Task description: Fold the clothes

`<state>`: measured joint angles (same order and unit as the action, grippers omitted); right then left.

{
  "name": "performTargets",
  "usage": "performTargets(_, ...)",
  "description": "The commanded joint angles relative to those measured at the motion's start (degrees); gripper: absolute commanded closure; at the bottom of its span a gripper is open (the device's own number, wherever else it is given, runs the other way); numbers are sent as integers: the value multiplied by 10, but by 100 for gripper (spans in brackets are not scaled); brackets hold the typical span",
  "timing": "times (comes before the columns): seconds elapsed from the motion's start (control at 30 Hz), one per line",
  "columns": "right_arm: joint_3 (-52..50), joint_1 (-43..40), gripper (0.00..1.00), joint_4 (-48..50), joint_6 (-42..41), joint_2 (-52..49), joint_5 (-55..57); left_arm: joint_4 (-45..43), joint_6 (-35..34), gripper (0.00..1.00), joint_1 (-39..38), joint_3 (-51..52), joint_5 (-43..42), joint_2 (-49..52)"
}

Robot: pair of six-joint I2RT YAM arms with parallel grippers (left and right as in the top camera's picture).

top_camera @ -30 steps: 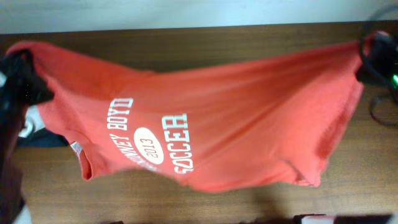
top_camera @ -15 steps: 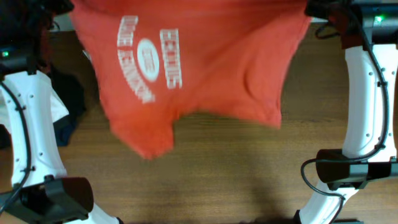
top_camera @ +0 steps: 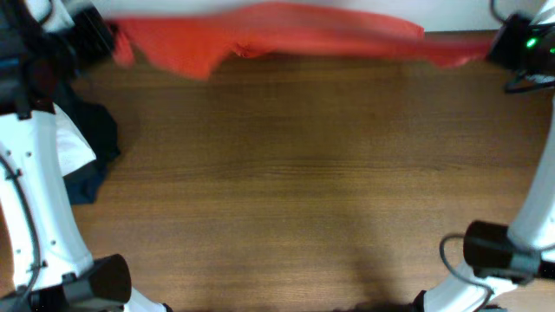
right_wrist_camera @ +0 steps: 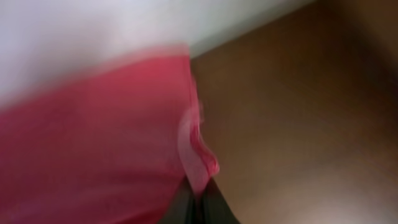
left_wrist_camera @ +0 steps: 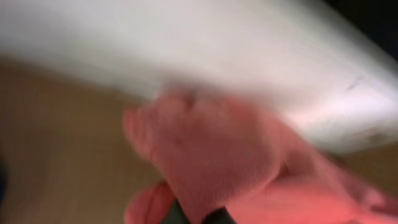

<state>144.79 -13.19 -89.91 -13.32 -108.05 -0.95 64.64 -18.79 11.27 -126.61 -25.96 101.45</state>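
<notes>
The orange-red T-shirt point(top_camera: 286, 35) stretches as a blurred band along the table's far edge, held between both arms; its lettering does not show. My left gripper point(top_camera: 100, 36) is shut on the shirt's left end, seen as bunched fabric point(left_wrist_camera: 211, 155) over the dark fingertips point(left_wrist_camera: 199, 214). My right gripper point(top_camera: 499, 45) is shut on the right end; in the right wrist view the fabric edge point(right_wrist_camera: 196, 149) is pinched between the fingers point(right_wrist_camera: 202, 202).
A dark navy garment point(top_camera: 95, 147) and a white one point(top_camera: 74, 147) lie at the left by my left arm. The brown wooden table point(top_camera: 295, 191) fills the view, with a white wall point(top_camera: 260, 4) beyond its far edge.
Both grippers have swung the shirt from hanging over the table's middle to the far edge. It now looks like a thin flat band and the lettering has gone from sight.
</notes>
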Motion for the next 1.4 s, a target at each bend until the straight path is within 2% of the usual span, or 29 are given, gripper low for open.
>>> performTargets(0.0,-14,-7,96,-74,30,-67,31,98,84,100,-30,43,-2,41)
performTargets(0.17,-159,-7,96,-74,48,-77,32,176,142,100,-70,157,40,73)
performTargets(0.37,-370,-7,96,-72,47,-77,35,174,142,100,-76,378,122,73)
performTargets(0.53,-508,-20,96,-29,23,-49,36,162,142,100,-51,494,130,63)
performTargets(0.6,-587,-49,96,7,3,-6,35,157,141,100,-22,535,130,22)
performTargets(0.73,-671,-97,96,38,-5,76,35,154,139,100,30,572,129,-83)
performTargets(0.97,-714,-120,96,41,-5,203,35,183,134,100,47,592,127,-258)
performTargets(1.1,-714,-120,96,103,-5,199,20,68,120,100,47,592,49,-265)
performTargets(1.17,-714,-119,96,152,-5,195,-7,1,106,100,46,592,36,-252)
performTargets(1.37,-714,-90,96,289,-5,186,-32,-197,90,100,-10,592,-23,-142)
